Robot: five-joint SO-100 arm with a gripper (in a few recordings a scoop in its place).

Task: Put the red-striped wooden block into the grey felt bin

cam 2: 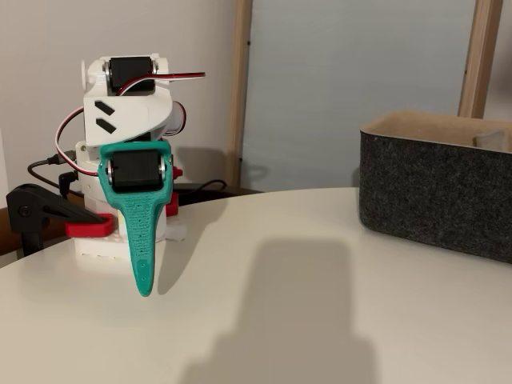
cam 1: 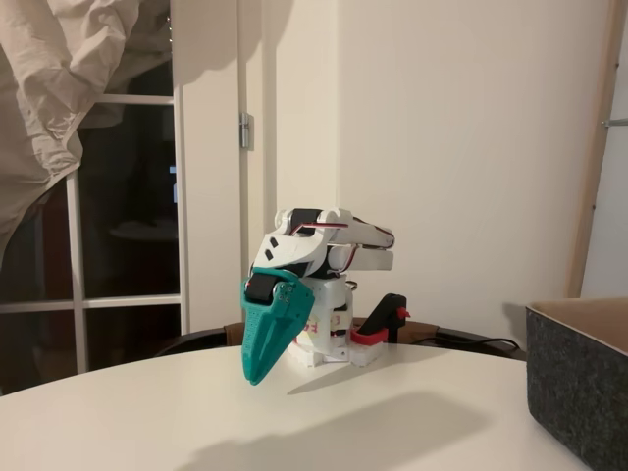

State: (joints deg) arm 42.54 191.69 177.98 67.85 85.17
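Observation:
My arm is folded over its white base, and the teal gripper (cam 1: pixel 257 378) (cam 2: pixel 144 290) points down with its tip just above the white tabletop. Its jaws look pressed together and I see nothing between them. In both fixed views the grey felt bin (cam 1: pixel 579 392) (cam 2: pixel 436 192) stands at the right of the table, well apart from the gripper. Its pale inner wall shows above the rim, but its contents are hidden. The red-striped wooden block is out of view.
A red and black clamp (cam 1: pixel 378 329) (cam 2: pixel 48 216) holds the arm's base to the round white table (cam 1: pixel 147 422). Cables trail behind the base. Open tabletop lies between gripper and bin. A glass door and a hanging cloth stand behind at the left.

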